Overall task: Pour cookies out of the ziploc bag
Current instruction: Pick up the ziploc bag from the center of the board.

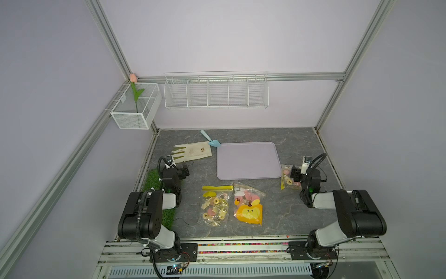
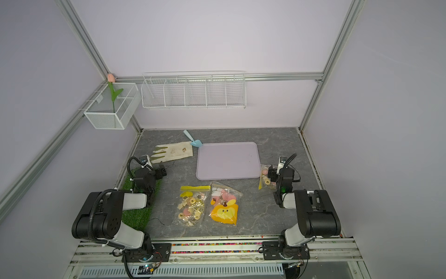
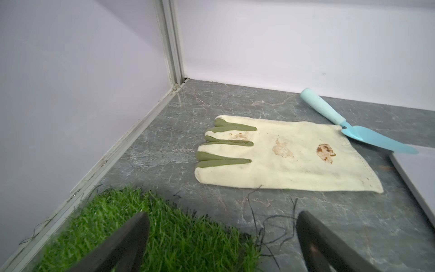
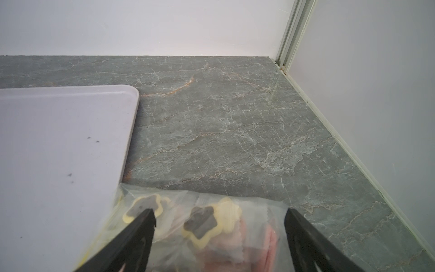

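Dial set on the top views: centre on the flat lavender rectangular tray (image 1: 248, 159), 12 toward the back wall. A grey marbled tabletop (image 1: 296, 142) is noted under everything. A clear ziploc bag (image 1: 284, 167) is found lying on the tabletop at 3 to 4 o'clock, its edge just beside the tray's rim. The small toy cookies (image 1: 287, 180), pink discs and cream rings and stars, are seen inside it. The right gripper (image 1: 293, 175) is poised low over this bag. In the right wrist view its black fingers (image 4: 141, 226) are seen spread wide, one to each side of the bag (image 4: 259, 212), with two of the cookies (image 4: 204, 223), cream stars with dark centres, between them. Nothing is pinched, and contact with the plastic cannot be judged. At 6 o'clock two further clear bags are laid side by side. One has a yellow zip strip (image 1: 217, 188) and holds cream and pink pieces. The other (image 1: 243, 187) holds pink discs and a large yellow-orange cartoon-face piece (image 1: 249, 212). The left gripper (image 1: 184, 171) is held at 9 o'clock, over the edge of a green artificial grass mat (image 1: 167, 216). Its fingers (image 3: 131, 235) are seen splayed apart and empty in the left wrist view. A cream fabric glove with green strips between the fingers is laid at 10 o'clock, and a pale blue plastic trowel (image 1: 210, 139) at 11, its blade at the tray's corner.
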